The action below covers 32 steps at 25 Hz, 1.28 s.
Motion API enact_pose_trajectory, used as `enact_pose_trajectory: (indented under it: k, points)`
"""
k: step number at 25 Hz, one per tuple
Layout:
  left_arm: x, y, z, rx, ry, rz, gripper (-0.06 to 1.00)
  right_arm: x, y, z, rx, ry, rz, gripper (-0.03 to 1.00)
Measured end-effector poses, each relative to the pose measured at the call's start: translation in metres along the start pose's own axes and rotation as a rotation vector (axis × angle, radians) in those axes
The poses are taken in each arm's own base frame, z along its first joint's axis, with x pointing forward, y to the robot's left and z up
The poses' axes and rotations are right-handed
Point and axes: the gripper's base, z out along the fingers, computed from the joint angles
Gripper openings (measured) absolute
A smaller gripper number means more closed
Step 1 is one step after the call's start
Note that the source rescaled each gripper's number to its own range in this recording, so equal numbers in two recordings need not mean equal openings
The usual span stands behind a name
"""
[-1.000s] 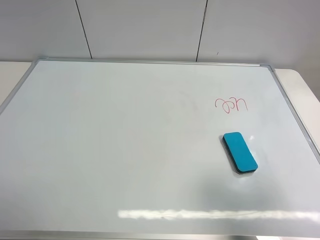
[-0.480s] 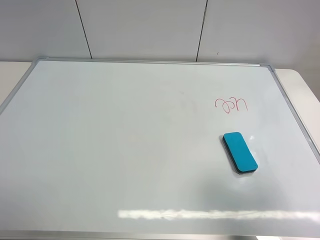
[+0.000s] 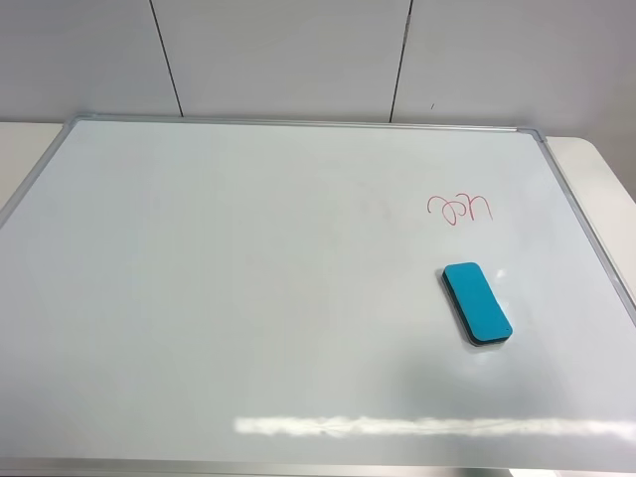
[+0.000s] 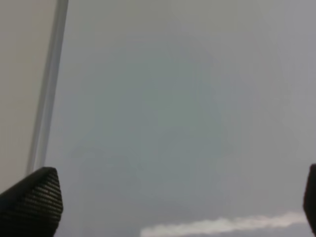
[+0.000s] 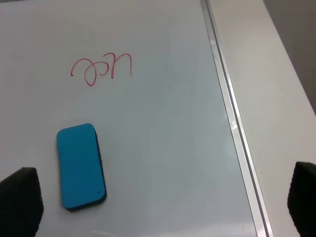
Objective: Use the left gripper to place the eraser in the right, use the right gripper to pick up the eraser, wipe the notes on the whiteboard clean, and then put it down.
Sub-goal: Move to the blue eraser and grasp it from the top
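Observation:
The teal-blue eraser (image 3: 477,303) lies flat on the right part of the whiteboard (image 3: 248,298), a short way in front of the red notes (image 3: 460,208). Neither arm shows in the exterior high view. In the right wrist view my right gripper (image 5: 162,200) hangs above the board with its black fingertips (image 5: 19,200) spread wide and nothing between them; the eraser (image 5: 80,165) lies near one fingertip, the notes (image 5: 102,69) beyond it. In the left wrist view my left gripper (image 4: 170,202) is open over bare whiteboard (image 4: 173,123), holding nothing.
The board's silver frame (image 3: 586,224) runs close to the eraser's right, with cream tabletop (image 3: 608,184) beyond it. A grey panelled wall (image 3: 298,50) stands behind the board. The frame (image 4: 47,98) also shows in the left wrist view, beside tabletop.

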Motion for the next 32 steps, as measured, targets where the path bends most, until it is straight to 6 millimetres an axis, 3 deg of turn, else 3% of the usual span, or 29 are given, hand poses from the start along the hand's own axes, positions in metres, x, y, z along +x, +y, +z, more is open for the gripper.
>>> enact_pose_trajectory:
  k: [28,32]
  points:
    - [0.0,0.0,0.0,0.0,0.0,0.0,1.0,0.0,-0.0001,0.0,0.001,0.0,0.002,1.0]
    - [0.0,0.0,0.0,0.0,0.0,0.0,1.0,-0.0031,-0.0029,0.0057,0.029,0.039,0.076,1.0]
